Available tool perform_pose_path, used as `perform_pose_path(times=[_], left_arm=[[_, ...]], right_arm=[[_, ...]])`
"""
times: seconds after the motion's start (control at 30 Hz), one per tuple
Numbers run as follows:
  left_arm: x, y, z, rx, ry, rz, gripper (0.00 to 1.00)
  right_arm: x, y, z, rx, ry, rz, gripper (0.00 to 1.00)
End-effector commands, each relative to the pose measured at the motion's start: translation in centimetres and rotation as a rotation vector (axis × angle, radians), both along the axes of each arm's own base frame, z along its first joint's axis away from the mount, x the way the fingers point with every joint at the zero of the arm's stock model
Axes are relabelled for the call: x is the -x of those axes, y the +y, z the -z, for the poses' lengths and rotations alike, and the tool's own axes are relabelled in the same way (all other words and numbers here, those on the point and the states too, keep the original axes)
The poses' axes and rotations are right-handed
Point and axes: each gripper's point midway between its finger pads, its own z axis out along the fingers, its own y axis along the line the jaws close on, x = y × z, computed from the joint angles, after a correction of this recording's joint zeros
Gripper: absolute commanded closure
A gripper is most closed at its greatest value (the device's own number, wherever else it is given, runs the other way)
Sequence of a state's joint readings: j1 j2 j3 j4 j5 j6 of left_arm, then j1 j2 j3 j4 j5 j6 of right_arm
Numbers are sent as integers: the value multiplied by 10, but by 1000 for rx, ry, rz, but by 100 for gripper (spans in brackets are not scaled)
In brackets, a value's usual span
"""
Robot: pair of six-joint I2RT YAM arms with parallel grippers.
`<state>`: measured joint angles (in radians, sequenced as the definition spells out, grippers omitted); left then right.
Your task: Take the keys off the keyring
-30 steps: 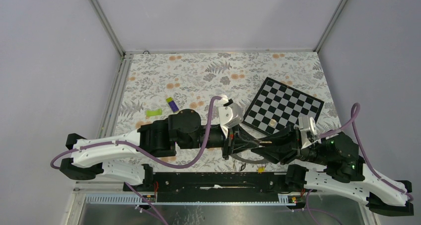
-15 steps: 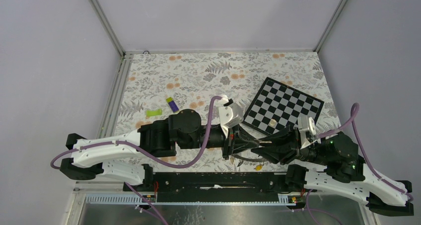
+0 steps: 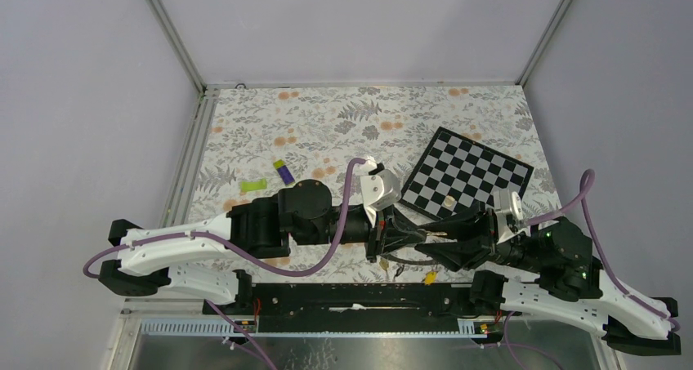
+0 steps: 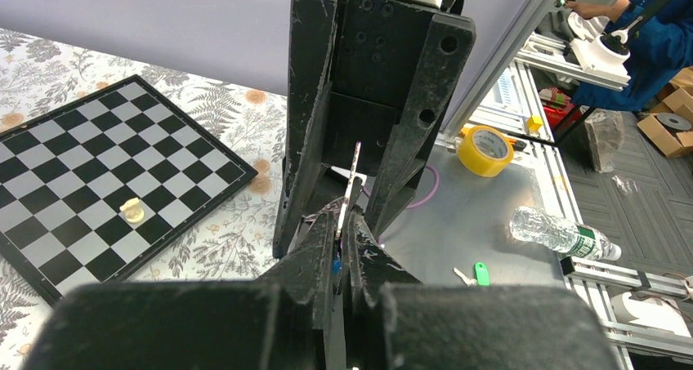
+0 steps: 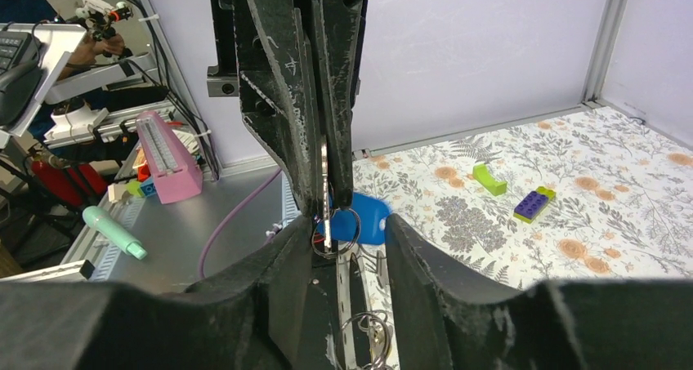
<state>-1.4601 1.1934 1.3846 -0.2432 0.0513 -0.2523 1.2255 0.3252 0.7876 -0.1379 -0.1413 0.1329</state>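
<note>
In the left wrist view my left gripper (image 4: 343, 223) is shut on the keyring (image 4: 353, 182), a thin grey metal strip seen edge-on between its fingers. In the right wrist view the keyring (image 5: 324, 178) hangs from those fingers. A blue-tagged key (image 5: 368, 219) and small wire rings dangle from it. My right gripper (image 5: 350, 227) faces it with its jaws apart on either side of the ring's lower end, clamping nothing. In the top view both grippers (image 3: 415, 236) (image 3: 437, 243) meet tip to tip near the front edge. A yellow key (image 3: 428, 278) hangs below them.
A chessboard (image 3: 467, 174) with one pale piece (image 3: 449, 200) lies behind the right arm. A purple-and-green block (image 3: 283, 171) and a green block (image 3: 255, 185) sit on the floral mat to the left. A green-tagged key (image 4: 479, 273) lies on the grey metal surface.
My right gripper's jaws have spread wider around the keyring's end. The left gripper keeps its hold and has not moved.
</note>
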Motion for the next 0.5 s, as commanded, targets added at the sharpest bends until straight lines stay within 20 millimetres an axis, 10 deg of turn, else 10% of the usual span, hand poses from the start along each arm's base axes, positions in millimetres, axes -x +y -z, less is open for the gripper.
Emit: perform_pose_path(times=[0.0, 0.47], left_arm=[[2, 6, -32, 102, -11, 9, 100], [6, 8, -38, 112, -17, 31, 100]], right_arm=[[-3, -6, -13, -55, -11, 25, 51], [17, 5, -3, -5, -21, -100, 45]])
